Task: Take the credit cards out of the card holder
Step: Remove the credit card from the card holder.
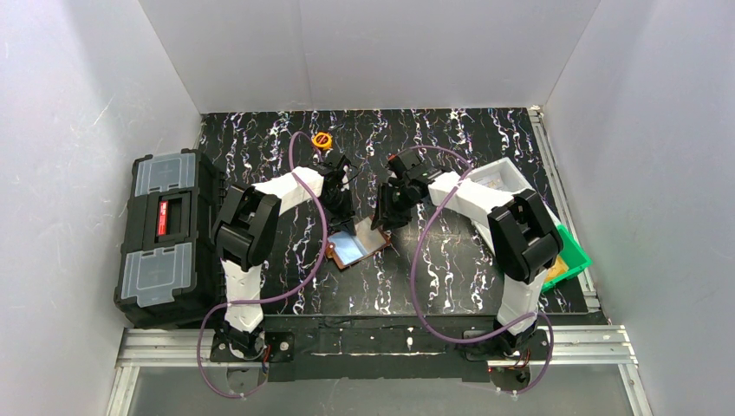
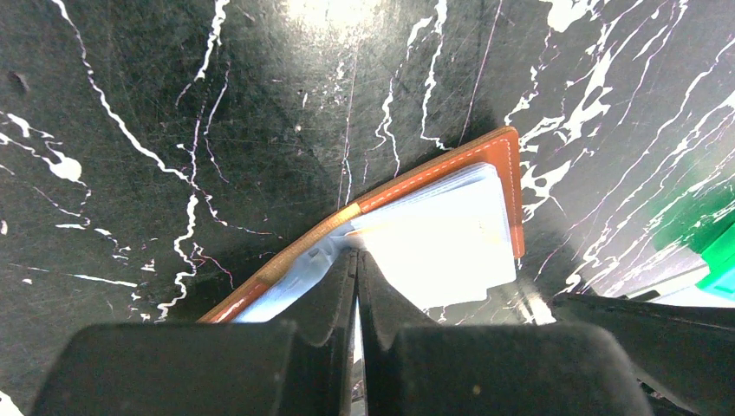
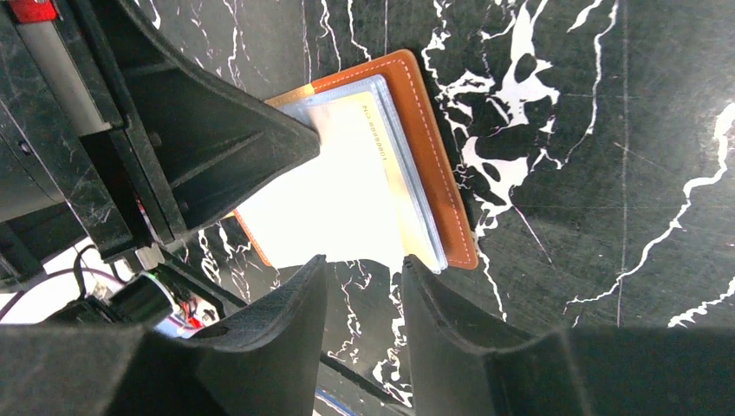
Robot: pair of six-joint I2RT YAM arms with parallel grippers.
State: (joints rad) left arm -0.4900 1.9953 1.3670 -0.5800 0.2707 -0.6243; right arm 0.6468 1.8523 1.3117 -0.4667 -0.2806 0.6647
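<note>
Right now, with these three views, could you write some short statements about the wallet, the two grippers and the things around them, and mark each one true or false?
1. The wallet lies open on the table. True.
2. The left gripper has its jaws wide apart. False: they are closed together, with the tips against the inside of the wallet.
3. The right gripper has its jaws apart. True: the dark table shows between them.
4. The black toolbox stands on the right arm's side. False: it stands at the left edge, beside the left arm.
5. A small round orange thing lies farther back than the wallet. True.
</note>
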